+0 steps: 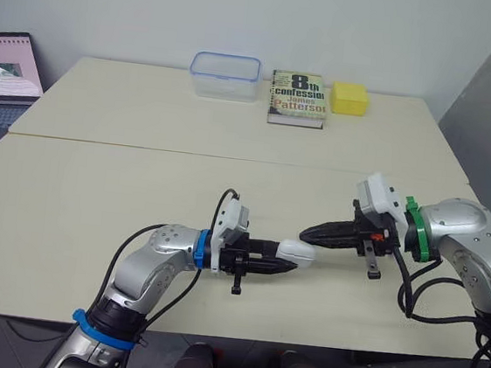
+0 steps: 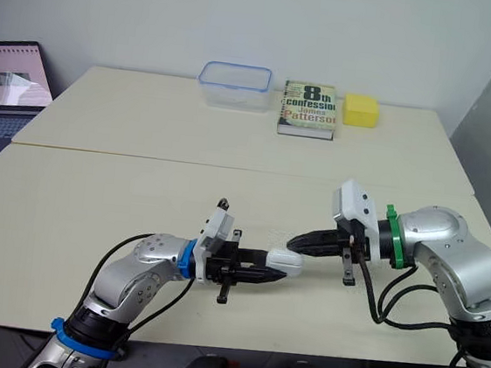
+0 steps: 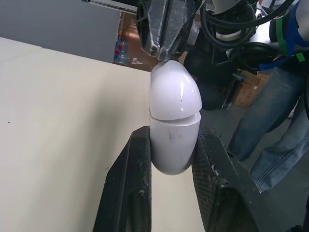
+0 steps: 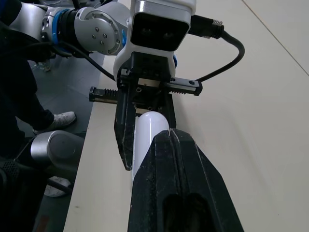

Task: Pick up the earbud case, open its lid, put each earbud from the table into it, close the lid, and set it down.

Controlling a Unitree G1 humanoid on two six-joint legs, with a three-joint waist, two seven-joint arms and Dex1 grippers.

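The left claw (image 1: 288, 260) reaches in from the lower left of the frame and grips a white earbud case (image 1: 298, 250) between its 2 black fingers (image 3: 129, 183). It holds the case a hand's width above the desk (image 1: 96, 186) in the lower middle of the frame. In the left wrist view the case's rounded body sits squeezed between the 2 fingers, and its domed lid sticks out past their tips. A thin dark seam runs between lid and body. The right claw (image 1: 307, 235) comes in from the right side of the frame, its 2 fingers pressed together into a single point. That point touches the far end of the lid, so the 2 claws meet nose to nose over the desk's near half. The right wrist view shows the same meeting from the other side, with the white case lying between the left claw's fingers just beyond the closed black tips. Along the far edge of the desk, in the upper middle of the frame, a clear plastic box (image 1: 225, 76), a paperback book (image 1: 297, 98) and a yellow block (image 1: 348, 98) stand in a row, well apart from the claws. An open laptop (image 1: 1, 88) sits at the left edge of the frame.
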